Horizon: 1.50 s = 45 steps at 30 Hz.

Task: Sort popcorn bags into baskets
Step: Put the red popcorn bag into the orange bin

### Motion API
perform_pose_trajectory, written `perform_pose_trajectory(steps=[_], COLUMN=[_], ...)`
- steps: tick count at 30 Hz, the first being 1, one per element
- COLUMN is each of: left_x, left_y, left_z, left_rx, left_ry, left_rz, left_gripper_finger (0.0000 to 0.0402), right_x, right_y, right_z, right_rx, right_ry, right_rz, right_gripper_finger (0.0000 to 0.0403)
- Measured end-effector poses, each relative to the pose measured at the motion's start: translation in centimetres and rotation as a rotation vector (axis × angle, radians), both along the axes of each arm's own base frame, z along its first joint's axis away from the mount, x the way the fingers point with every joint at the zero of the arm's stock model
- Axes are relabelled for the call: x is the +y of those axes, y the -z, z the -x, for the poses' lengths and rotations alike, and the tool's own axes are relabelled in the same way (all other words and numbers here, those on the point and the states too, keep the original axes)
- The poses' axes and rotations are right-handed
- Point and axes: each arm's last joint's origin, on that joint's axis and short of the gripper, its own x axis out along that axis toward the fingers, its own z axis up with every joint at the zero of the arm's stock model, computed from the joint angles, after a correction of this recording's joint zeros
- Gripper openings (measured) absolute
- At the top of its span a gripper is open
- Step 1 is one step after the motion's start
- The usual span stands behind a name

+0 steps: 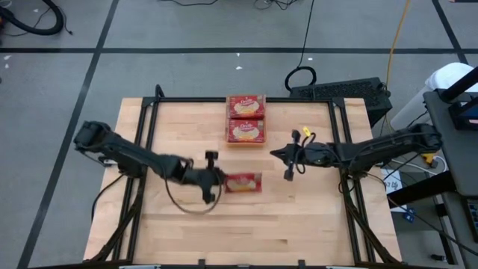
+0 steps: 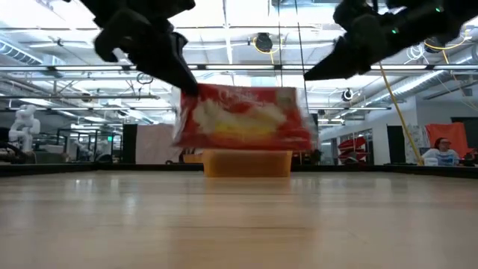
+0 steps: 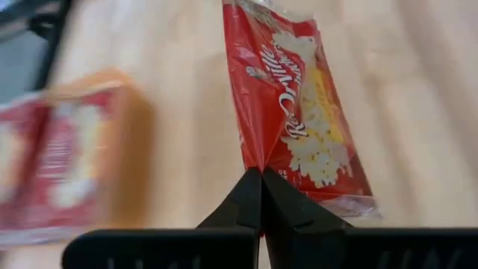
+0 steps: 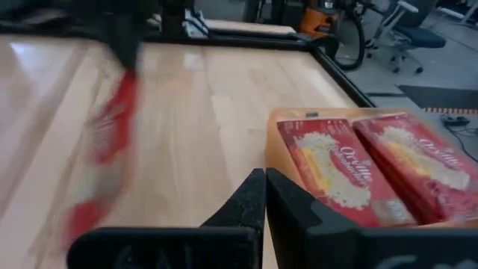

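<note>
Popcorn bag (image 1: 243, 182) hangs pinched in left pincer (image 1: 214, 179).

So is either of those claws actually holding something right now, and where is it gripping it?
Yes: the left gripper is shut on a popcorn bag, pinching one edge of it. The right gripper is shut and holds nothing.

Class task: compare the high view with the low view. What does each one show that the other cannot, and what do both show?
Only the high view shows two popcorn bags lying in the orange tray. Only the low view shows the held popcorn bag hanging clear of the table, and a person behind. Both show the left gripper shut on that bag and the right gripper empty.
</note>
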Motion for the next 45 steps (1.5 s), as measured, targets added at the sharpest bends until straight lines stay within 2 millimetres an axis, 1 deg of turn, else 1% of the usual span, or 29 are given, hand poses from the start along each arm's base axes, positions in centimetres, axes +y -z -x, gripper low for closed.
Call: perform_pose_trajectory(steps=[4,8,13,18,21,23,26,30,32,39,45], left_x=[3.6,6.8,10.7,14.0,15.9,16.9,18.1,18.8,19.1,20.4,21.4], left_y=[-2.4,-4.3,-6.3,-7.2,-7.6,-8.1,-8.6,-8.5,-8.0,-4.8,-2.3], left_z=[0.5,1.3,2.3,3.2,3.4,3.5,3.7,3.9,3.5,1.6,0.7], left_rx=[-0.034,-0.050,-0.098,-0.125,-0.165,-0.206,-0.278,-0.319,-0.317,-0.223,-0.143], left_ry=[0.001,0.009,-0.003,-0.025,-0.027,-0.020,-0.010,0.017,0.015,0.003,-0.007], left_rz=[-0.108,-0.226,-0.299,-0.340,-0.373,-0.392,-0.371,-0.278,-0.249,-0.207,-0.171], left_gripper_finger=[0.0001,0.0001,0.0000,0.0000,0.0000,0.0000,0.0000,0.0001,0.0001,0.0001,0.0003], right_x=[0.0,-0.1,-0.4,-0.6,-0.6,-0.7,-0.7,-0.7,-0.7,-0.7,-0.7], right_y=[1.4,3.1,4.6,6.3,7.0,7.5,8.0,8.3,8.3,8.1,8.1], right_z=[1.6,2.9,4.0,5.1,5.6,5.9,6.2,6.4,6.4,6.3,6.4], right_rx=[-0.042,-0.070,-0.130,-0.136,-0.128,-0.115,-0.103,-0.092,-0.095,-0.122,-0.125], right_ry=[0.006,0.012,0.018,0.017,0.021,0.026,0.030,0.030,0.030,0.029,0.034], right_rz=[-0.039,-0.065,-0.069,-0.045,-0.058,-0.070,-0.077,-0.076,-0.077,-0.080,-0.102], right_gripper_finger=[0.0006,0.0006,0.0006,0.0006,0.0006,0.0006,0.0006,0.0006,0.0006,0.0006,0.0006])
